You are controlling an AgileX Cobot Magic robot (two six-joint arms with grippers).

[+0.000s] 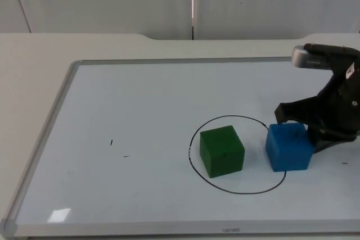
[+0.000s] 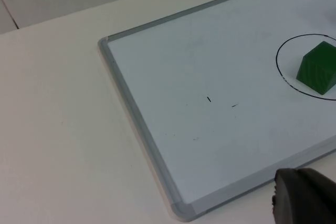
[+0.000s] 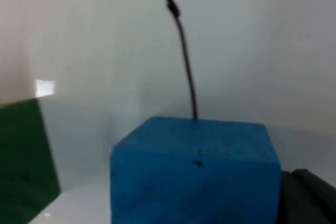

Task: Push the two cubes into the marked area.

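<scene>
So I see the R gripper (image 1: 301,130) against the blue cube (image 1: 288,146) (straddling the circle (image 1: 237,155)), jaws spread, green cube (image 1: 221,151) inside; L jaws: can't tell.

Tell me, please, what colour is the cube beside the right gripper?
Blue: the cube shows best in the top view.

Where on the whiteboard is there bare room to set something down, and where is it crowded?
Free: the whiteboard from its left frame across to the drawn circle, bare but for small pen ticks. Crowded: the right side, where the green cube sits inside the circle, the blue cube straddles its line, and the right gripper is behind it.
</scene>
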